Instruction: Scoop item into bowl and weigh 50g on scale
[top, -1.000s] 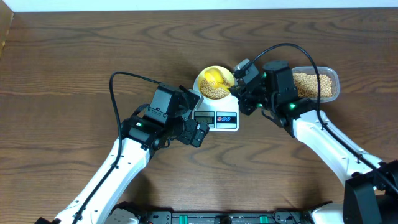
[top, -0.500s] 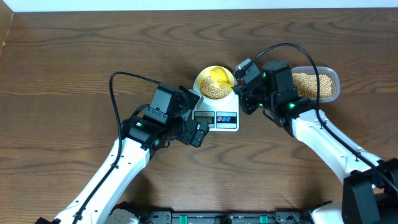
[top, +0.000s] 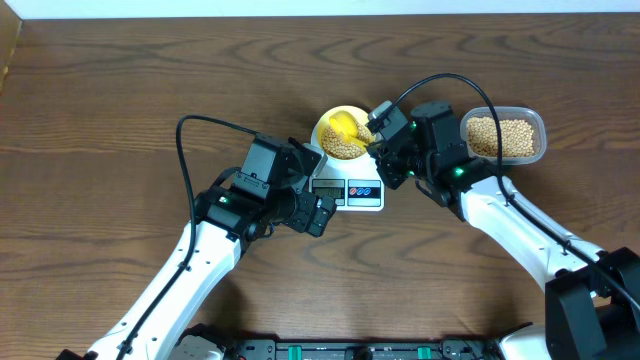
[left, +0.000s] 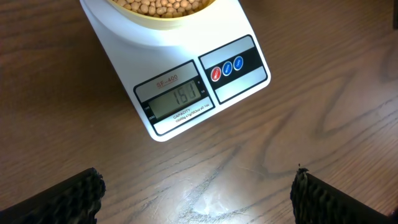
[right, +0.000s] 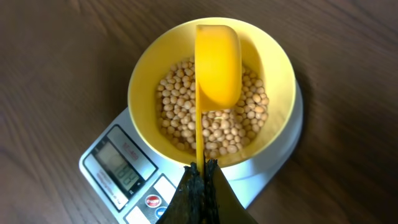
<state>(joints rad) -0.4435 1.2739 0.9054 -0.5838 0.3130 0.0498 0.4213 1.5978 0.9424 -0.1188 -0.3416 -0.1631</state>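
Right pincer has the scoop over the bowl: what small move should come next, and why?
Probably lift the scoop clear of the bowl: the right pincer, shut on its handle, holds it low over the beans with none showing on it, and contact could skew the scale, whose digits read unclearly.

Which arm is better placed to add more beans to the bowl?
Right. The right gripper is shut on the yellow plastic scoop over the round pale yellow bowl, near the clear tub of beans. The left gripper is open, empty, by the white scale.
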